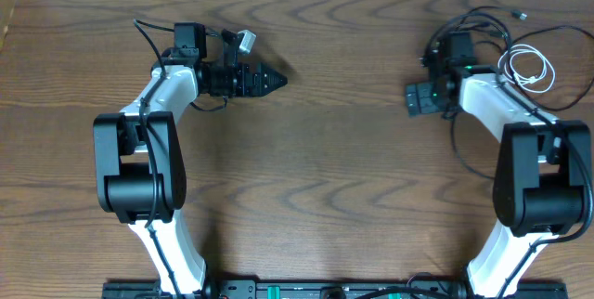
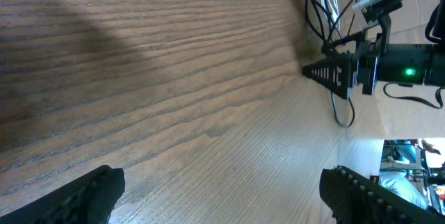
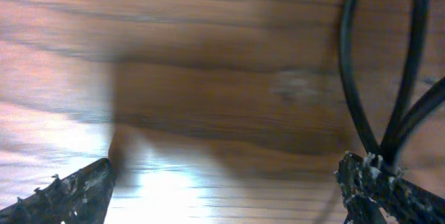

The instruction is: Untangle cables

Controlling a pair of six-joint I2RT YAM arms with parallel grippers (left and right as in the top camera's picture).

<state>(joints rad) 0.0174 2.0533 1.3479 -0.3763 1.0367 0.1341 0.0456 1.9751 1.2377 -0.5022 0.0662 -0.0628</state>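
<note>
The cables (image 1: 529, 69) are lying tangled at the table's far right, near the right gripper (image 1: 411, 99). Its jaws and the left gripper's (image 1: 277, 80) are gaping, empty. Being light and limp, the cords are probably asking for a pinch on a free loop.

Brown wooden surface (image 1: 334, 150) with dark wavy grain; thin black flexible cords (image 3: 414, 43); thin white coiled cord (image 1: 529, 65) beside the white-and-black right robot arm (image 1: 483, 99).

White cable (image 1: 529, 67): thin, loosely coiled in small overlapping loops, upper right of overhead frame. Black cables (image 1: 473, 16): thin, tangled loops just left of and above the white coil, one strand trailing toward the right edge. Right wrist view: black strands run down the upper right, converging low.
</note>
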